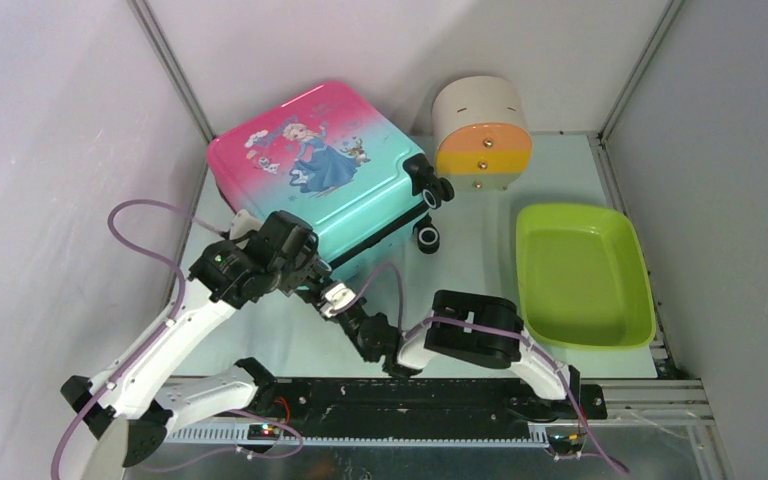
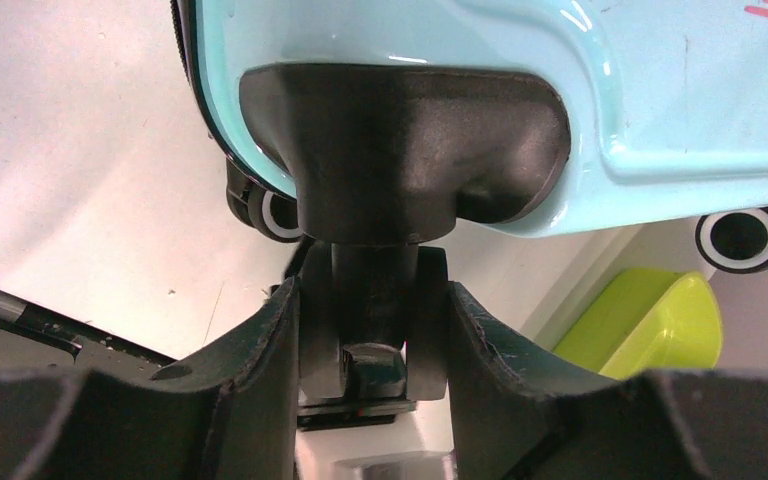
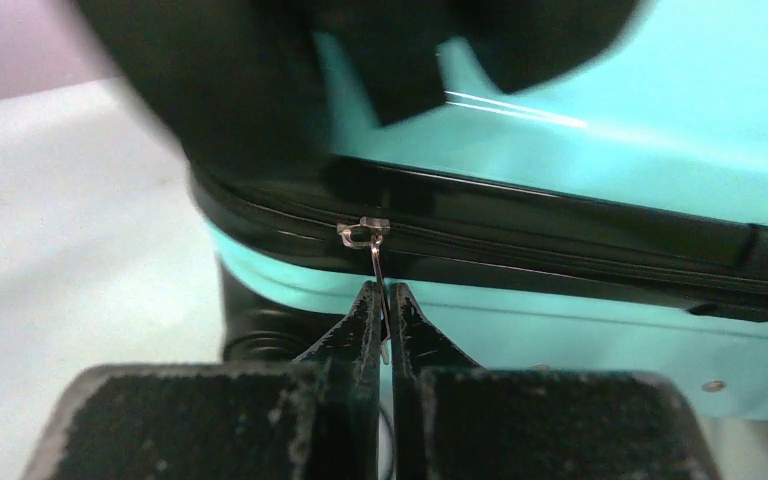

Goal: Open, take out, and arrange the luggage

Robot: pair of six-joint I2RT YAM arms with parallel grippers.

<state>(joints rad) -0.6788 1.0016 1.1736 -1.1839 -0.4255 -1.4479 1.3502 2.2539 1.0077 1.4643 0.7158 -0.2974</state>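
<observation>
Only the right wrist view shows the right fingers (image 3: 360, 335) pinching the zipper pull (image 3: 376, 258) on the luggage (image 1: 320, 165). Only the left wrist view shows the left fingers (image 2: 260, 375) clamping a wheel (image 2: 375, 320).

No text, no labels — nothing legible

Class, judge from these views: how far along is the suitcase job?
Done: left gripper clamps a wheel, right gripper is shut on the zipper pull. In hand: starting the zipper, which looks closed here. Left: open the suitcase, take things out, arrange them.
</observation>
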